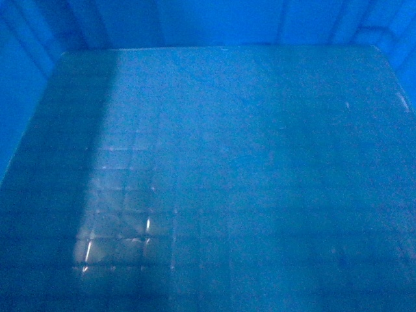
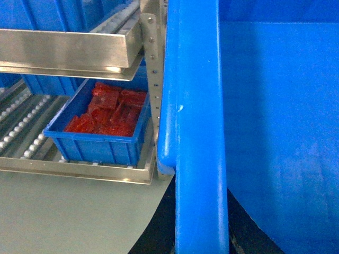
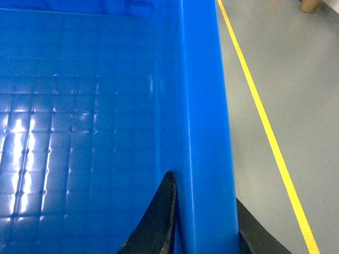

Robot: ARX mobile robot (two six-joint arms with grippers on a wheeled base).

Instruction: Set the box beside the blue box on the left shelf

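Box [image 1: 221, 175]: large bright-blue crate, grid-patterned floor filling the head view; no legible label or writing. Right gripper [image 3: 204, 227]: dark jaws closed on the box's rim, one inside the wall, one outside. Left gripper [image 2: 201, 233]: dark parts straddle the opposite rim; jaw state cannot be told. Left shelf [image 2: 69, 53]: metal rails with white rollers, just beside the box. Small blue bin [image 2: 100, 135] of red pieces on the lower tier. Yellow floor line [image 3: 265, 127].
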